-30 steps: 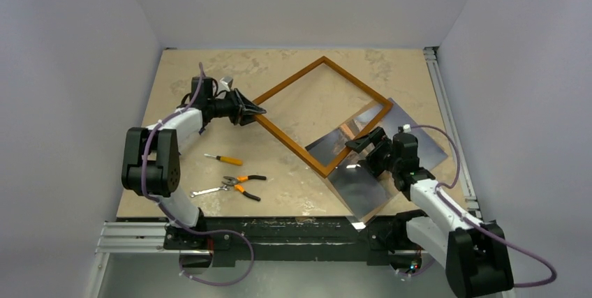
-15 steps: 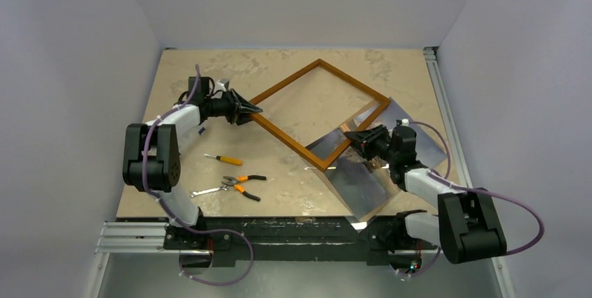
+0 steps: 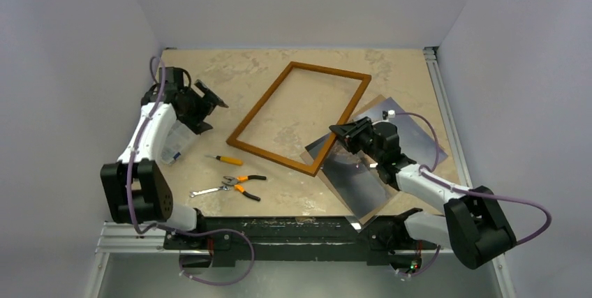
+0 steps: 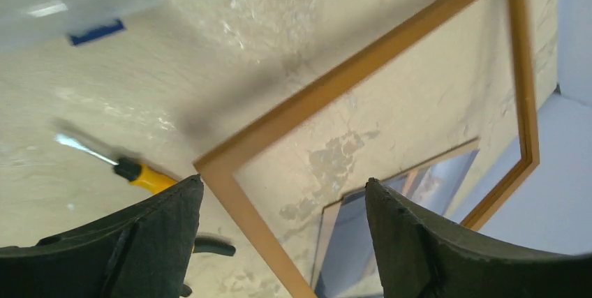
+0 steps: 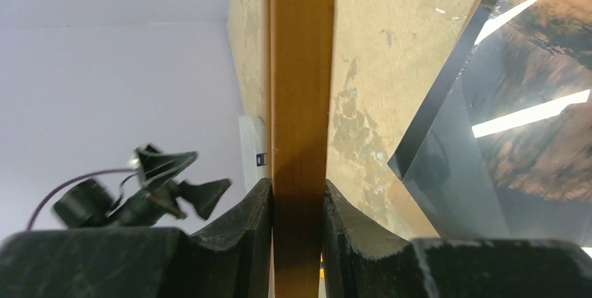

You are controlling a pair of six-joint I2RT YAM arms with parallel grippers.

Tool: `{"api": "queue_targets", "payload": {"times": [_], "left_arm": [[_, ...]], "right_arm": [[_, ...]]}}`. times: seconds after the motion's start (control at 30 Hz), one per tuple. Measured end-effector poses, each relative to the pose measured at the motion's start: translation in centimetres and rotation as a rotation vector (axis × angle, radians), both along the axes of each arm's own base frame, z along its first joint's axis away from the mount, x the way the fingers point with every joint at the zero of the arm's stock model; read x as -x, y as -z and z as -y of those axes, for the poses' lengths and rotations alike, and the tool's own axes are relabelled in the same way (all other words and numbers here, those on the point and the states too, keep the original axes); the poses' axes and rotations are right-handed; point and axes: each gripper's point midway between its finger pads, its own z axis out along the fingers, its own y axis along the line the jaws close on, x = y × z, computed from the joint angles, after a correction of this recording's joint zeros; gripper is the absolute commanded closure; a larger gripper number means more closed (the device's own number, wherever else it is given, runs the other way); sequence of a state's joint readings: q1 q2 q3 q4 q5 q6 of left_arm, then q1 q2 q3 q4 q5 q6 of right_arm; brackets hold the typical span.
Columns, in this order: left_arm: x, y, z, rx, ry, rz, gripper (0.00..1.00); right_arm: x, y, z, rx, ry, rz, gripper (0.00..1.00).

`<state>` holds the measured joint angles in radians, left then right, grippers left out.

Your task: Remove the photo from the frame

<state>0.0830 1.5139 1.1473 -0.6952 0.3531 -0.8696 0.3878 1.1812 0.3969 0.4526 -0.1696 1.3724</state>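
Note:
The orange-brown wooden frame (image 3: 260,101) is held up above the middle of the table with bare tabletop showing through it. In the right wrist view, my right gripper (image 5: 298,193) is shut on the frame's moulding (image 5: 300,68); from above it (image 3: 336,131) holds the right long side. The photo (image 3: 352,185), glossy and picture side up, lies under my right arm, with only the frame's near right corner over its edge. The dark mountain print (image 5: 537,95) shows beside the jaws. My left gripper (image 3: 209,95) hovers open, left of the frame, holding nothing. Its wrist view shows the frame (image 4: 335,82) and the photo (image 4: 433,179) beyond its jaws.
A yellow-handled screwdriver (image 3: 225,160), orange-handled pliers (image 3: 244,185) and a small wrench (image 3: 204,191) lie near the front left. A clear plastic container (image 3: 174,143) sits under the left arm. A metal rail (image 3: 447,123) runs along the table's right edge.
My left gripper let go of the frame's left corner, opened and drew back left. My right gripper shut on the right side. The frame turned and moved left, off most of the photo.

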Motion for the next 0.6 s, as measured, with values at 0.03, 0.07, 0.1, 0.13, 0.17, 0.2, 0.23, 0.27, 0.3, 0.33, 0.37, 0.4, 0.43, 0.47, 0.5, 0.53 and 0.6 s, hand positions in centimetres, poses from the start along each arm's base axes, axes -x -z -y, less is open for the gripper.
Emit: {"api": "queue_targets", "payload": {"times": [0.03, 0.07, 0.1, 0.13, 0.17, 0.2, 0.23, 0.27, 0.3, 0.33, 0.37, 0.4, 0.43, 0.47, 0.5, 0.53, 0.6], "left_arm": [[0.1, -1.3, -1.2, -0.054, -0.031, 0.027, 0.15], [0.2, -2.6, -2.2, -0.099, -0.052, 0.059, 0.15], [0.1, -3.9, -2.8, -0.133, -0.071, 0.093, 0.15], [0.1, -4.9, -3.2, -0.153, -0.081, 0.116, 0.16], [0.0, -5.7, -3.4, -0.170, -0.092, 0.135, 0.17], [0.0, -6.2, -3.6, -0.181, -0.099, 0.146, 0.18], [0.0, -6.4, -3.7, -0.187, -0.101, 0.150, 0.18], [0.1, -6.4, -3.7, -0.189, -0.101, 0.147, 0.18], [0.2, -6.3, -3.7, -0.190, -0.097, 0.143, 0.18], [0.3, -6.2, -3.6, -0.192, -0.088, 0.140, 0.19], [0.4, -6.2, -3.5, -0.194, -0.077, 0.142, 0.19], [0.4, -6.4, -3.2, -0.193, -0.062, 0.148, 0.19], [0.5, -6.5, -2.7, -0.192, -0.043, 0.155, 0.19], [0.6, -6.7, -2.2, -0.194, -0.018, 0.166, 0.19], [0.7, -7.0, -1.4, -0.197, 0.011, 0.181, 0.19], [0.9, -7.4, -0.6, -0.200, 0.043, 0.202, 0.19], [1.3, -8.3, 0.8, -0.208, 0.100, 0.245, 0.20]], "right_arm": [[-0.1, -0.1, -0.2, 0.009, 0.012, 0.009, 1.00], [-0.1, -0.2, -0.3, 0.015, 0.022, 0.015, 1.00], [-0.2, -0.2, -0.4, 0.026, 0.027, 0.021, 1.00], [-0.3, -0.3, -0.6, 0.028, 0.039, 0.024, 1.00], [-0.5, -0.3, -0.9, 0.029, 0.047, 0.028, 1.00], [-0.7, -0.3, -1.1, 0.035, 0.051, 0.028, 1.00], [-1.0, -0.2, -1.4, 0.039, 0.057, 0.026, 1.00], [-1.4, -0.1, -1.8, 0.040, 0.065, 0.025, 1.00], [-1.7, -0.1, -2.3, 0.044, 0.068, 0.025, 1.00], [-2.0, 0.0, -2.8, 0.048, 0.080, 0.025, 1.00], [-2.3, 0.1, -3.3, 0.053, 0.091, 0.025, 1.00], [-2.5, 0.1, -3.9, 0.055, 0.100, 0.026, 1.00], [-2.8, 0.0, -4.6, 0.060, 0.109, 0.028, 1.00], [-3.1, -0.1, -5.4, 0.064, 0.121, 0.031, 1.00], [-3.5, -0.3, -6.3, 0.065, 0.130, 0.035, 1.00], [-4.0, -0.5, -7.3, 0.068, 0.144, 0.042, 1.00], [-4.6, -0.6, -8.9, 0.075, 0.160, 0.050, 1.00]]}}
